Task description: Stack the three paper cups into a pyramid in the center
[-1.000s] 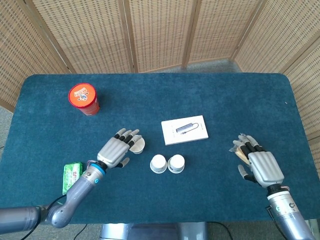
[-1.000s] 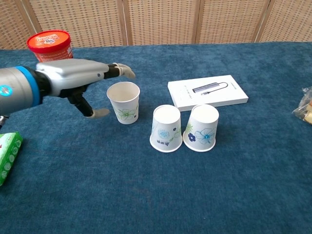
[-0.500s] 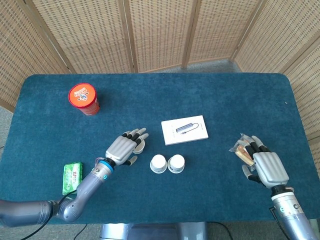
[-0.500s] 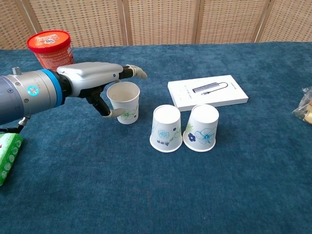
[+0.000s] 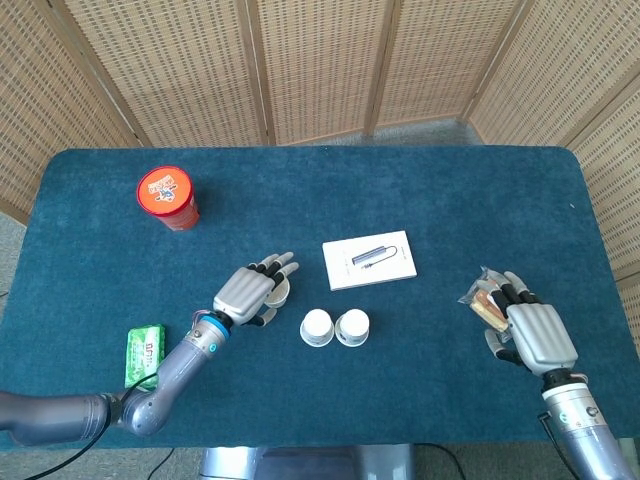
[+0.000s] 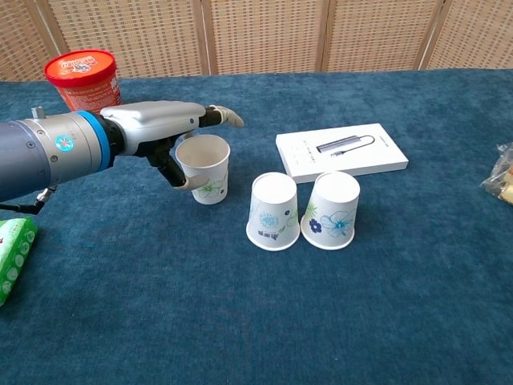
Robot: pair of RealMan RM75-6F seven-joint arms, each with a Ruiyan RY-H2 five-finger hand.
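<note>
While two cups sit upturned, touching, mid-table | your left hand reaches over the third cup, upright beside them, thumb at its wall, grip not plainly closed | right hand idle, fingers apart | base done; flip and top left.

Upright white floral paper cup mostly hidden under left hand in head view. Clear snack packet and green flat packet cut by chest-view edges. Grip contact unclear.
</note>
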